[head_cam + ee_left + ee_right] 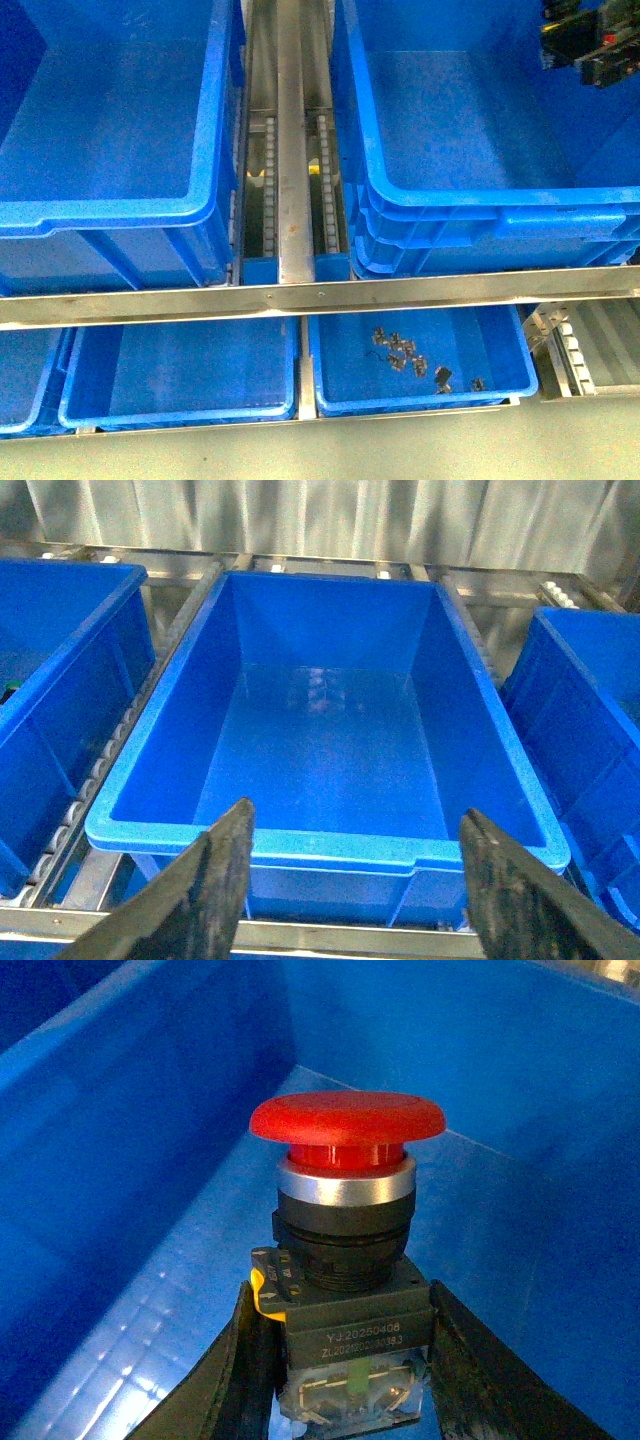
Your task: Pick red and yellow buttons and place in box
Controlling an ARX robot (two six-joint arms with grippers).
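Gripping the red button (345, 1120) by its body in the right claw (350, 1380) inside the box (120, 1160) (left claw (350, 880) splayed, empty); may bounce or topple if released too high.

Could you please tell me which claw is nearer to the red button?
Right. The right claw grips the red button; the left claw is open, facing a blue crate without buttons.

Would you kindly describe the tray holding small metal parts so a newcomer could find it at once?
Below the long steel rail crossing the front view sits a row of shallow blue trays. Take the rightmost tray: it alone holds scattered small dark metal parts, while its left neighbour shows none.
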